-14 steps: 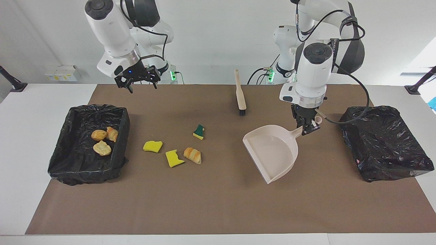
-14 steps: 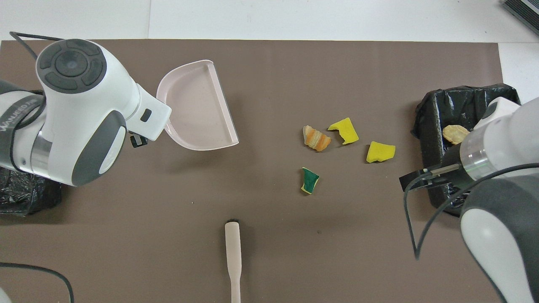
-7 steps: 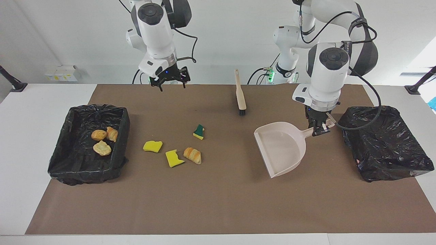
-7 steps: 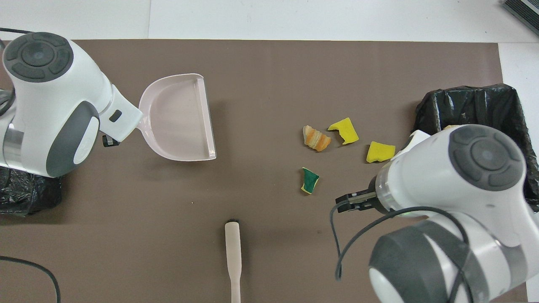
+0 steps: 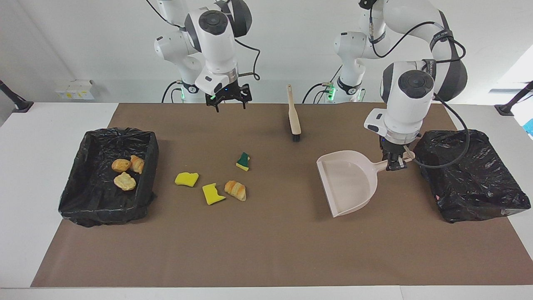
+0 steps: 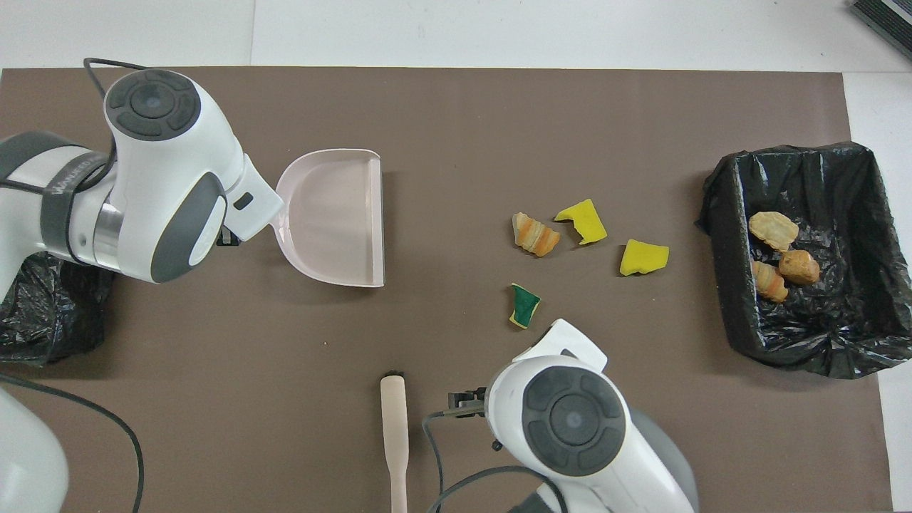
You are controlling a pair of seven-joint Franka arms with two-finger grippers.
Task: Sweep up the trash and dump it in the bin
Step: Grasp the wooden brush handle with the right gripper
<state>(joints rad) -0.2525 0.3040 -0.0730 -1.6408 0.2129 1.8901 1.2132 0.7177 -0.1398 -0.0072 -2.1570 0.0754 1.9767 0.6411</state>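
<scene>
The left gripper point(image 5: 394, 165) pinches the dustpan point(image 5: 347, 182) handle, its mouth facing the scraps point(image 5: 213, 183) lying mid-table; the croissant piece point(image 5: 235, 190) lies slantwise. The right gripper point(image 5: 228, 103), spread, hangs over the table's robot edge beside the brush point(image 5: 293, 113).

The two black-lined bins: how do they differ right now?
The bin at the right arm's end stands open and holds three pastry pieces. The bin at the left arm's end shows only crumpled bag, no trash visible. Both are lined with black plastic, at opposite ends of the mat.
</scene>
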